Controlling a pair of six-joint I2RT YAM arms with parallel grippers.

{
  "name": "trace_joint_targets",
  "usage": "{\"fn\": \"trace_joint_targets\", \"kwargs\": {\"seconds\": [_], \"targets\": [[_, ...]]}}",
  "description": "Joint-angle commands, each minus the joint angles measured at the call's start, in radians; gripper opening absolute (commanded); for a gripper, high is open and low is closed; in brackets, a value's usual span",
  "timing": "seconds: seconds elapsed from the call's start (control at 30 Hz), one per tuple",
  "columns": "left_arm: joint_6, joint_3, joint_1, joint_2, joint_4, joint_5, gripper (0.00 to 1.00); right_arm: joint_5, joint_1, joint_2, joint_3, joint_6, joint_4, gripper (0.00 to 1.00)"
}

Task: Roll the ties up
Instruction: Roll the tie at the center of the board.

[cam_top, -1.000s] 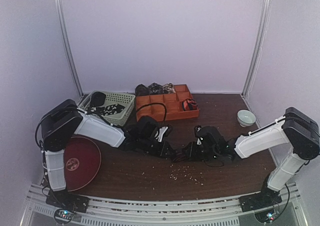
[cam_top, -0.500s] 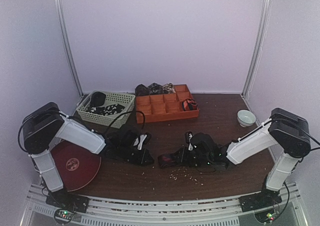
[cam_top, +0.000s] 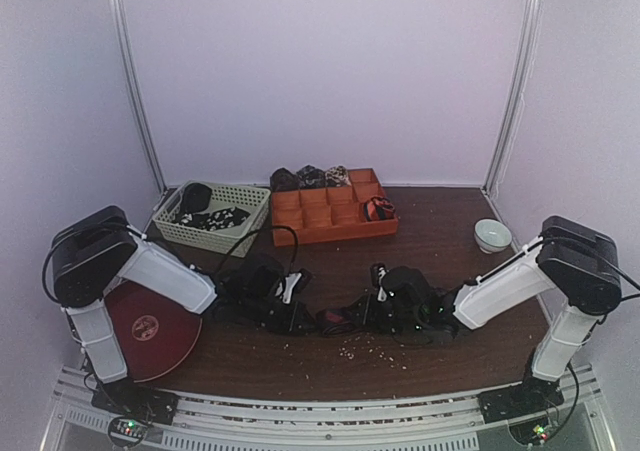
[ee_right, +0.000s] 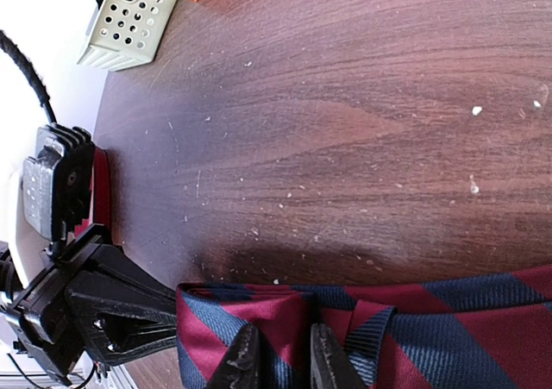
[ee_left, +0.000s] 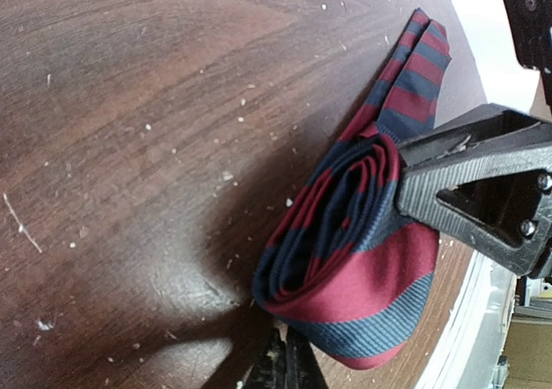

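A red-and-navy striped tie (cam_top: 337, 319) lies on the brown table, partly rolled into a flat coil (ee_left: 349, 255) with its strip trailing off (ee_right: 466, 324). My right gripper (ee_right: 280, 361) is shut on a layer of the coil from the right; it shows in the top view (cam_top: 362, 313) and in the left wrist view (ee_left: 466, 186). My left gripper (ee_left: 283, 365) has its fingers together, tips touching the coil's outer edge; it shows in the top view (cam_top: 297, 316). Whether it holds fabric is unclear. More dark ties lie in the back row of the orange tray (cam_top: 310, 177) and in the basket (cam_top: 205, 214).
The orange compartmented tray (cam_top: 320, 229) stands at the back middle, with a red-and-black coil (cam_top: 378, 209) in one cell. A pale green lattice basket (cam_top: 250, 196) is back left, a white bowl (cam_top: 492, 235) right, a red disc (cam_top: 150, 326) front left. Pale crumbs (cam_top: 365, 349) dot the table.
Both grippers and the tie have shifted left and nearer the front edge. The left gripper drew away to the left, then came back right to the coil's edge.
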Motion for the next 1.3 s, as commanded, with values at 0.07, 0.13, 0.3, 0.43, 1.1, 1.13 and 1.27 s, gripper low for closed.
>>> {"fn": "trace_joint_targets", "kwargs": {"seconds": [0.07, 0.13, 0.3, 0.43, 1.1, 1.13, 1.27], "targets": [[-0.032, 0.014, -0.009, 0.018, 0.12, 0.037, 0.02, 0.026, 0.006, -0.033, -0.04, -0.016, -0.029, 0.21], [-0.038, 0.019, -0.01, 0.012, 0.129, 0.04, 0.02, 0.041, 0.006, -0.048, -0.048, -0.02, -0.039, 0.21], [-0.06, 0.02, -0.01, 0.006, 0.112, 0.043, 0.03, 0.048, 0.005, -0.054, -0.061, -0.022, -0.035, 0.21], [-0.074, -0.012, -0.019, -0.012, 0.013, -0.032, 0.02, 0.047, 0.006, -0.053, -0.062, -0.022, -0.034, 0.21], [-0.042, 0.08, -0.043, 0.042, 0.136, 0.04, 0.0, 0.105, 0.004, -0.111, -0.066, -0.068, -0.105, 0.23], [-0.042, 0.086, -0.043, 0.042, 0.14, 0.048, 0.0, 0.108, 0.004, -0.114, -0.065, -0.072, -0.108, 0.23], [-0.039, 0.104, -0.043, 0.048, 0.145, 0.069, 0.0, 0.124, 0.002, -0.11, -0.062, -0.084, -0.124, 0.23]]}}
